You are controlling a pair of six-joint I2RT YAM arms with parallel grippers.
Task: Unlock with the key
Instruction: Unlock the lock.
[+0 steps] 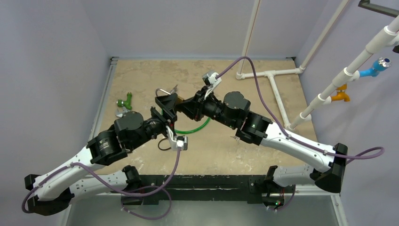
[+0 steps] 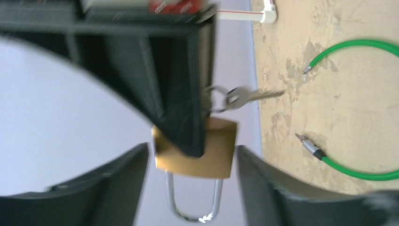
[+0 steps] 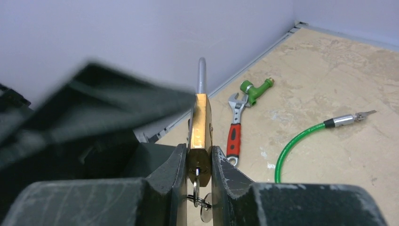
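Right gripper [image 3: 198, 157]: clamping the brass padlock [image 3: 200, 120], 2 fingers pressing on its 2 flat faces, shackle [image 3: 201, 75] pointing away from the wrist, keyhole end facing back toward the wrist camera.

Left gripper [image 2: 192, 150]: gaping wide, holding nothing, 1 finger flanking each side of the padlock body, touching neither side.

Risks, judging from this arrangement:
- Closing the left fingers here and pinching the padlock body instead of the key [image 2: 258, 95].
- Brushing the key and sending it swinging aside on its key ring [image 2: 215, 100].
- Nudging the padlock askew inside the right grip.
- Fouling the right finger in the tight gap at the keyhole end.
- Twisting on a weak pinch and turning nothing.

Key position: dangling loose off the ring at the keyhole end, just beside the right finger, lying beyond the left fingertips rather than between them. Possibly 1 further key sitting in the keyhole, going by the right wrist view; too blurred to confirm.
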